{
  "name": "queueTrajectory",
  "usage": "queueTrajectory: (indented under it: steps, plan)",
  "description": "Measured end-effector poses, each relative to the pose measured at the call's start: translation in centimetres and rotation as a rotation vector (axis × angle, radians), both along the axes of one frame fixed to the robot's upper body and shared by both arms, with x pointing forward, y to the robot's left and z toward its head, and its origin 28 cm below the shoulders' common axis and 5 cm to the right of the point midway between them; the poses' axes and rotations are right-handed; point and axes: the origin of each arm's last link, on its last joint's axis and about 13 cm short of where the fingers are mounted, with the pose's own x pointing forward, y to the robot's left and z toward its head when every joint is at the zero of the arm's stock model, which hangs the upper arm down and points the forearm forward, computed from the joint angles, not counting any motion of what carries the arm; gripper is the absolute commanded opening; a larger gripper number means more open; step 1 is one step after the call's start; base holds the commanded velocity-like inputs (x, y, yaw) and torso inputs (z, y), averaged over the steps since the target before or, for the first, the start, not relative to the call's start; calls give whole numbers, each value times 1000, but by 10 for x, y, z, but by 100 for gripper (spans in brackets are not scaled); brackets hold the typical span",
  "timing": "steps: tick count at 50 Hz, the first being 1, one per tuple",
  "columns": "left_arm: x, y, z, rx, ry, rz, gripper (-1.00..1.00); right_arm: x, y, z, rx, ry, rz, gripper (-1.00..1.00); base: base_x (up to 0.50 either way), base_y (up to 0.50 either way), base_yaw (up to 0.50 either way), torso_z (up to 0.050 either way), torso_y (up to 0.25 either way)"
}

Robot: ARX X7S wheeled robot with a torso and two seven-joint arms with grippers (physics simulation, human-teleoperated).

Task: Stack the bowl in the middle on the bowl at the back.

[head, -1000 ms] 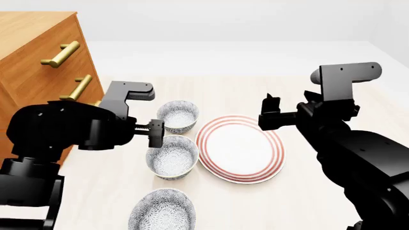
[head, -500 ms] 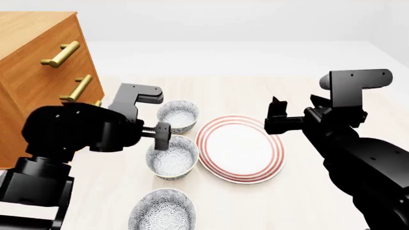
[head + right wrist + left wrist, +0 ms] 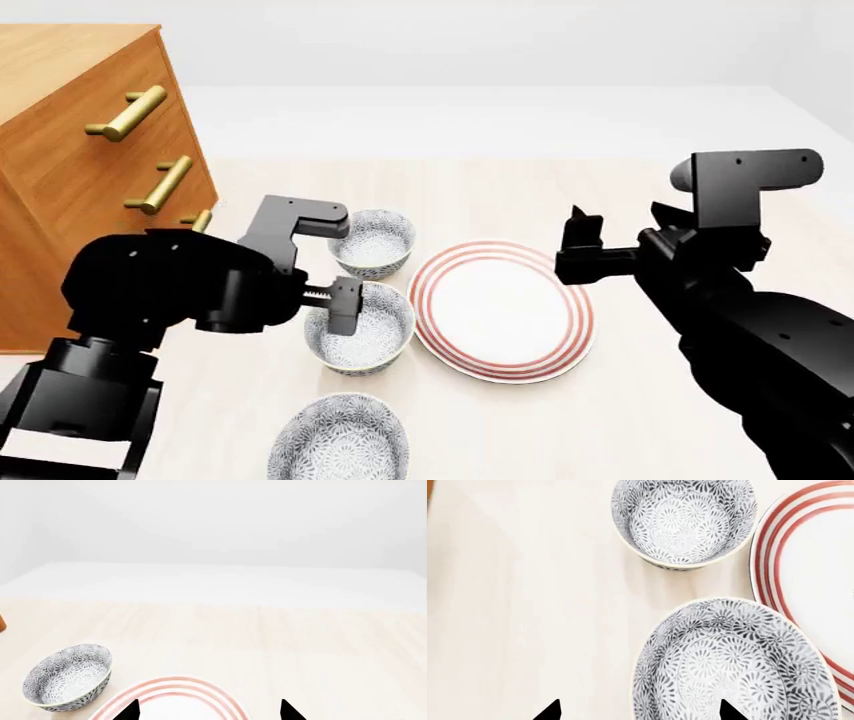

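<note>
Head view: your left gripper (image 3: 343, 305) hangs over the 9 o'clock rim of the bowl in the middle (image 3: 359, 327), which sits on the table (image 3: 641, 400) just at 6 o'clock of the bowl at the back (image 3: 372, 241). The third bowl (image 3: 339, 441) is farther toward you at 6 o'clock, and the red-ringed plate (image 3: 502, 309) lies at 3 o'clock, its rim almost touching the middle bowl.

Risks, as a judgement: your fingertips straddle the near-left wall of the middle bowl in the left wrist view, one tip (image 3: 550, 711) outside over bare table, the other (image 3: 728, 711) over the bowl's inside. If you descend off-line, a tip lands on the rim and tips or shoves the bowl into the plate or the back bowl. A thin rim pinch may let the bowl swing or slip during the lift. The two bowls sit close, so a low carry could knock the back bowl off its spot.

Jaws on the left: spread wide, holding nothing; whether a tip already touches the rim you can't tell from these frames.

Your right gripper (image 3: 208, 711) hovers above the plate's 1 o'clock side, well apart from the bowls, jaws apart and empty. Only its tips show in the right wrist view.
</note>
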Motion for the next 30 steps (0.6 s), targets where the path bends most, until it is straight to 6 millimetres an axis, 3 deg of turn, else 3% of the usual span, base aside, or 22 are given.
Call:
queueTrajectory:
  steps: [30]
  plan:
    - [-4,-6,-17,-1,72,-15,100,0,-1,-4,1,9,-1,100,0,0,0,0,0]
